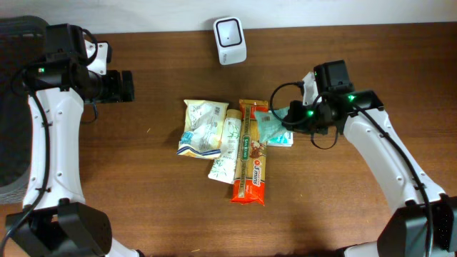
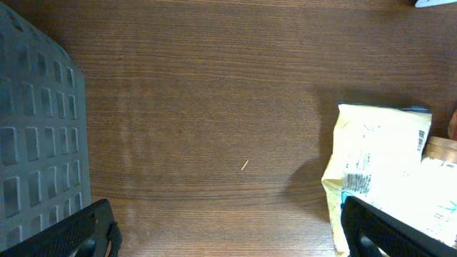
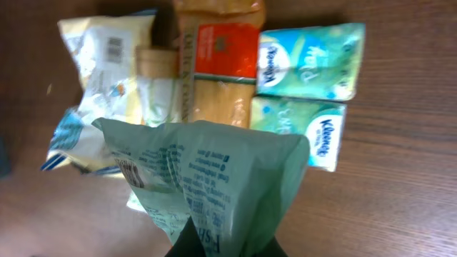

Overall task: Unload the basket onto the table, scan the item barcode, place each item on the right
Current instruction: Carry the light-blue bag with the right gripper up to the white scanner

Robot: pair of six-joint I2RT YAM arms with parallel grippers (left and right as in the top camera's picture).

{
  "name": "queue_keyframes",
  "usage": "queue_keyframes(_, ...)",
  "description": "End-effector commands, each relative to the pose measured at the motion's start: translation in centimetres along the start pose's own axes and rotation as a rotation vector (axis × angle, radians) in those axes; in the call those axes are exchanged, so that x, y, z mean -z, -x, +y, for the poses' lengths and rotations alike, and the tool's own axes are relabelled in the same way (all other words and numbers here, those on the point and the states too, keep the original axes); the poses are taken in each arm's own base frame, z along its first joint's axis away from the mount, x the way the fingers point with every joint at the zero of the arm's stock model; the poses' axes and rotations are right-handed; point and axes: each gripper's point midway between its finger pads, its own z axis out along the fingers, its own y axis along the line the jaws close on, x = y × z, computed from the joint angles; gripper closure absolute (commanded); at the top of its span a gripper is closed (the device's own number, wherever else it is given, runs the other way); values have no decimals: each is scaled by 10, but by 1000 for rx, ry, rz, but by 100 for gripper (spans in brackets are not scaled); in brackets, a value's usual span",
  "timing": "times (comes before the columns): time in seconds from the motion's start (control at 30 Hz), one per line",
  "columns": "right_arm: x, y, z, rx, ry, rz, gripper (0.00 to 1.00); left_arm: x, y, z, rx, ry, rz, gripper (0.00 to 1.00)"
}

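Crinkled pale-green plastic packet [image 3: 214, 178] with blue print, pinched at one end by the right end effector [image 3: 223, 248], clear of the table [image 1: 143, 200]; barcode [image 3: 131, 173] near its left edge; white rounded scanner [image 1: 230, 41] at the table's far edge.

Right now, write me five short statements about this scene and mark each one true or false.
1. The right gripper is shut on the green packet. True.
2. The left gripper holds a snack bag. False: it is open and empty, over bare table.
3. The white scanner stands near the table's back edge, apart from the pile of packets. True.
4. The green packet lies flat right in front of the scanner. False: it is held up over the pile, off to the scanner's side.
5. Two tissue packs lie side by side on the table. True.
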Motion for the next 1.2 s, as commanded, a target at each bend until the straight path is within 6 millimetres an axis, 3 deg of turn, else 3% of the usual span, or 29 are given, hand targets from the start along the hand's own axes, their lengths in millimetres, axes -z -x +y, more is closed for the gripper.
queue_keyframes(0.0, 40, 21, 41, 185, 68, -46, 96, 7, 3, -1, 11, -8, -20, 1)
queue_keyframes(0.07, 74, 52, 66, 274, -20, -182, 96, 7, 3, -1, 11, -8, -20, 1)
queue_keyframes(0.13, 116, 102, 101, 361, -203, -414, 96, 7, 3, -1, 11, -8, -20, 1)
queue_keyframes(0.2, 132, 146, 131, 426, -325, -554, 96, 7, 3, -1, 11, -8, -20, 1)
queue_keyframes(0.3, 112, 209, 150, 583, -528, -693, 96, 7, 3, -1, 11, -8, -20, 1)
queue_keyframes(0.43, 42, 281, 164, 865, -751, -850, 96, 7, 3, -1, 11, -8, -20, 1)
queue_keyframes(0.5, 10, 301, 168, 978, -818, -903, 96, 7, 3, -1, 11, -8, -20, 1)
queue_keyframes(0.53, -14, 307, 165, 1050, -864, -900, 96, 7, 3, -1, 11, -8, -20, 1)
queue_keyframes(0.67, -76, 307, 146, 1126, -894, -834, 96, 7, 3, -1, 11, -8, -20, 1)
queue_keyframes(0.73, -91, 305, 138, 1133, -896, -808, 96, 7, 3, -1, 11, -8, -20, 1)
queue_keyframes(1.07, -87, 304, 141, 1130, -893, -810, 96, 7, 3, -1, 11, -8, -20, 1)
queue_keyframes(1.17, -56, 301, 151, 1040, -829, -832, 96, 7, 3, -1, 11, -8, -20, 1)
